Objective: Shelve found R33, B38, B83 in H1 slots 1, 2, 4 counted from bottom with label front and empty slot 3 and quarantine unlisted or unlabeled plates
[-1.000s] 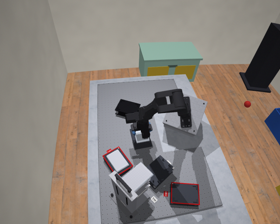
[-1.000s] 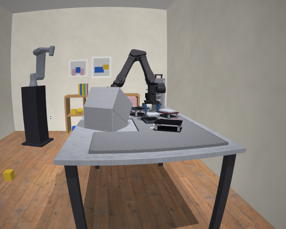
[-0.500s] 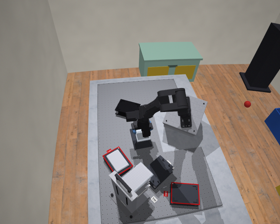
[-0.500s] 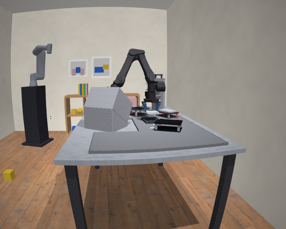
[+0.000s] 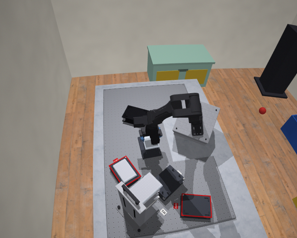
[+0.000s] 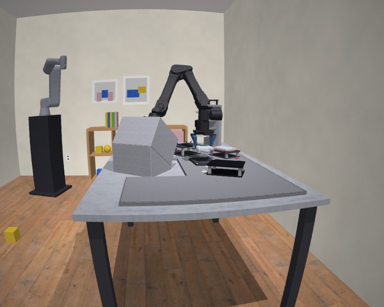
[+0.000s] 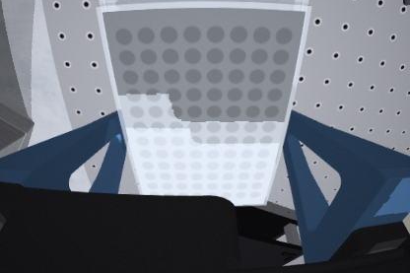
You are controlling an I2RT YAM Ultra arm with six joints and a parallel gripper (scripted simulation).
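Note:
My gripper (image 7: 204,118) points straight down, and its blue fingers press both long sides of a clear 96-well plate (image 7: 204,105). It holds the plate level a little above a black nest (image 5: 151,153) in the middle of the deck. No ID label shows on this plate in any view. The gripper also shows in the exterior view (image 6: 202,140). The plate hotel H1 (image 5: 139,198) stands at the near left by its deck label (image 5: 163,211); its slots are hidden from these views. A white plate (image 5: 125,169) lies in the left red-framed quarantine nest.
The second red-framed quarantine nest (image 5: 196,205) at the near right holds nothing. A black nest (image 5: 171,180) stands beside the hotel and another (image 5: 133,113) behind my arm. The tilted grey block (image 5: 196,122) carries my arm's base.

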